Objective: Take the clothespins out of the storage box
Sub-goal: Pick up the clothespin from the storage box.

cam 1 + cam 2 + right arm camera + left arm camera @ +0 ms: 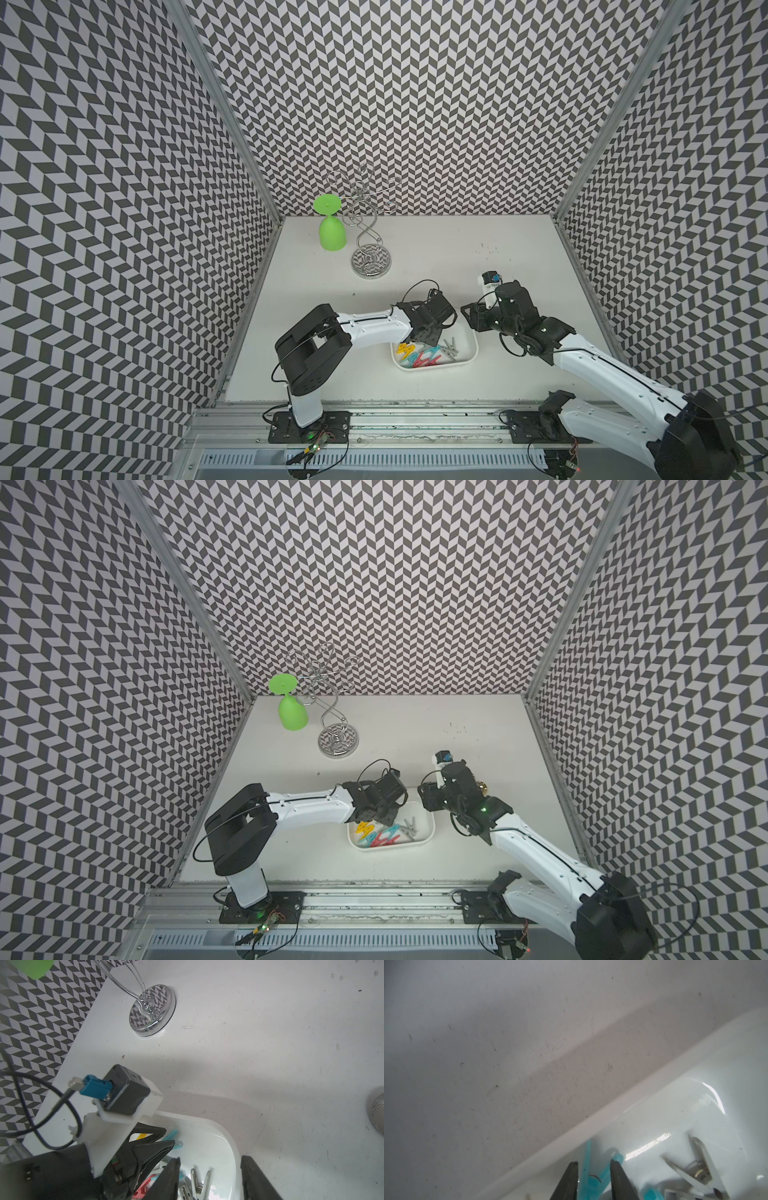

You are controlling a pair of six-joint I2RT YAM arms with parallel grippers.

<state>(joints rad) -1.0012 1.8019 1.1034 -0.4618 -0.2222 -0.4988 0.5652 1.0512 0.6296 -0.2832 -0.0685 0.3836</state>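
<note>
The white storage box (472,353) (430,828) lies on the table between my two arms. In it are several clothespins: yellow (405,349), red (427,360), grey (451,349). My left gripper (593,1162) reaches down into the box's far side (427,335) and is closing on a light blue clothespin (593,1182), one finger on each side of it. A grey clothespin (699,1159) lies beside it. My right gripper (212,1158) (468,318) is open and hovers well above the box's rim (230,1142) at the back right corner.
A chrome wire stand (372,262) (152,1009) is at the back left of the table, with a green glass (331,235) hanging upside down from it. A round metal object (378,1109) sits right of the box. Patterned walls close in three sides.
</note>
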